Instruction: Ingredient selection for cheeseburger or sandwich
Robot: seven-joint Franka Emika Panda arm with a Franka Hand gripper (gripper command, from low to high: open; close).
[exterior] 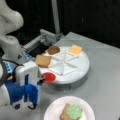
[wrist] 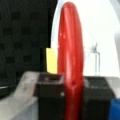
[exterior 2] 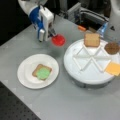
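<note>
My gripper point(exterior: 43, 79) point(exterior 2: 52, 35) is shut on the red tomato disc point(exterior: 49, 77) point(exterior 2: 58, 40) point(wrist: 70, 67), carrying it in the air between the divided tray and the plate. The wrist view shows the disc edge-on, pinched between the black fingers point(wrist: 47, 85). On the white round plate point(exterior: 53, 110) point(exterior 2: 25, 72) lies a bread slice point(exterior: 64, 113) point(exterior 2: 36, 71) with a green lettuce blob point(exterior: 74, 111) point(exterior 2: 43, 73) on top. A second bread slice point(exterior: 43, 60) point(exterior 2: 91, 39) rests in the white divided tray point(exterior: 81, 68) point(exterior 2: 72, 65).
The tray also holds a brown patty point(exterior: 53, 49) point(exterior 2: 112, 47) and a yellow cheese square point(exterior: 75, 49) point(exterior 2: 113, 68). A grey metal fixture point(exterior: 47, 37) point(exterior 2: 87, 15) stands behind the tray. The arm's base point(exterior: 11, 47) stands at a front view's left.
</note>
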